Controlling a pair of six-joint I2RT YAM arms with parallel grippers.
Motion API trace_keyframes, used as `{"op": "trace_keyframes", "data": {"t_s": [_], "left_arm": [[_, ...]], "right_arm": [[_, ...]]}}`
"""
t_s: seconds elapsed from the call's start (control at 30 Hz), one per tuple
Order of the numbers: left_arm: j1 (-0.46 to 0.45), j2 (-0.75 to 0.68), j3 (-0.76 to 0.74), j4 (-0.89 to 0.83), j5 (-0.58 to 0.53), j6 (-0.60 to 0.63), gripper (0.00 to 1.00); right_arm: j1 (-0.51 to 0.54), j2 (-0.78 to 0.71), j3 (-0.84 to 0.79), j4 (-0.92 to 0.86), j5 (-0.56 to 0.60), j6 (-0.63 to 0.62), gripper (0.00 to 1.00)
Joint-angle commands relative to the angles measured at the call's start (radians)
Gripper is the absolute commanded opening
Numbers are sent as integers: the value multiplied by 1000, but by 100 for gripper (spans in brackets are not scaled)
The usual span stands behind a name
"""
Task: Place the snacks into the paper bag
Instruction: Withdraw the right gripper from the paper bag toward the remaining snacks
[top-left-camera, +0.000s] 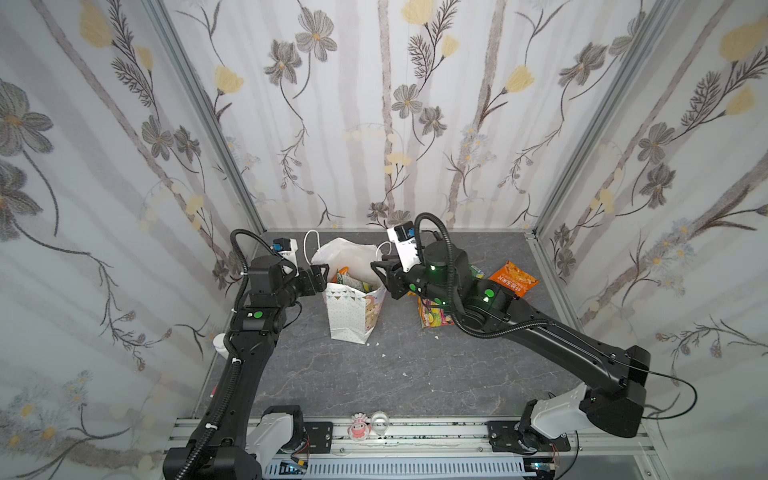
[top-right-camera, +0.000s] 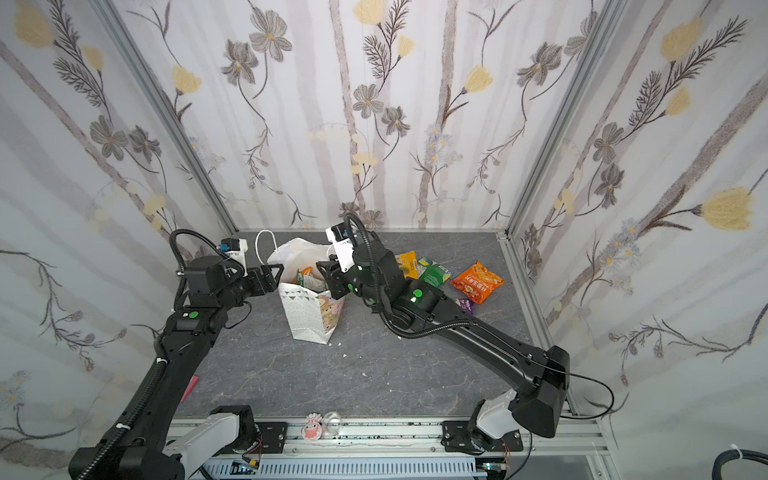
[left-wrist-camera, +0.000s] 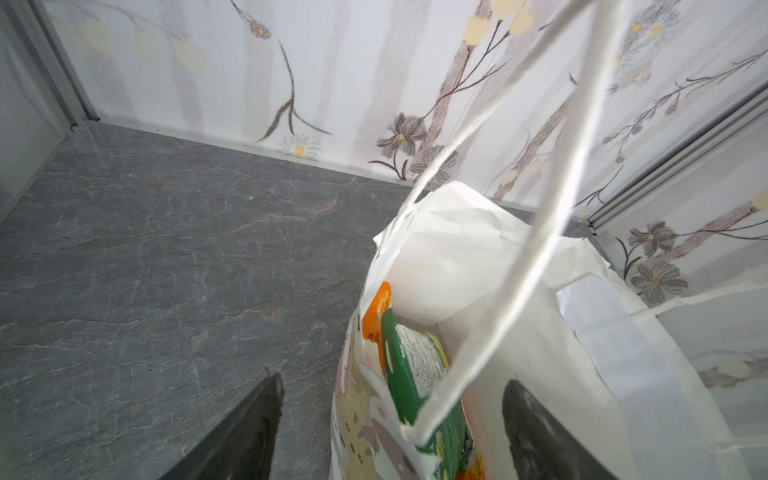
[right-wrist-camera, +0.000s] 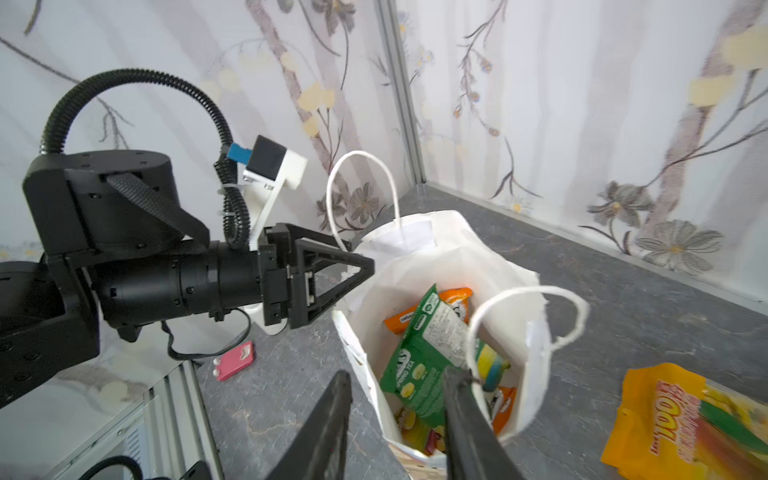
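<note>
The white paper bag (top-left-camera: 349, 320) stands upright mid-table with its mouth open. Inside lie a green packet (right-wrist-camera: 428, 353) and orange packets (right-wrist-camera: 455, 297). My left gripper (top-left-camera: 326, 276) is open at the bag's left rim, one finger outside the printed wall and one inside. My right gripper (right-wrist-camera: 398, 373) hangs part shut over the right rim, empty. Right of the bag, on the table, lie more snacks: an orange chip bag (top-right-camera: 478, 282), a green packet (top-right-camera: 435, 274), a yellow-orange one (top-right-camera: 409, 264), a purple one (top-right-camera: 467, 305) and a yellow-pink one (right-wrist-camera: 685, 428).
A small pink item (right-wrist-camera: 233, 360) lies on the table by the left arm. A white cylinder (top-left-camera: 220, 345) stands at the left table edge. A pink figure (top-left-camera: 359, 426) and a clear cup (top-left-camera: 379, 422) sit on the front rail. Floral walls close in three sides.
</note>
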Motion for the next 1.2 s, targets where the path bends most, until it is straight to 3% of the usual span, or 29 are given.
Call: {"op": "trace_keyframes", "data": {"t_s": [0.0,0.2,0.5,0.67,0.8,1.0,1.17], "left_arm": [[1,-10,8,9,-4,6,83],[2,-10,10,5,-7,7,83],[-3,-5,11,-1,-10,15,83],[-8,-4,17,-12,-22,23,83],[-16,-6,14,-23,-21,32,83],[-17,-24,-9,-28,-49,42,83],[-17,-29,-14,-24,-56,46,83]], "right_arm": [[-72,-93,-128,42,21,65,37],[-225,-276,-364,-4,34,154,38],[-301,-393,-516,-47,47,212,34],[-331,-394,-541,-72,60,210,37],[-350,-319,-499,-161,31,203,35],[-350,-227,-500,-284,88,200,36],[-357,-312,-598,-201,85,268,43]]}}
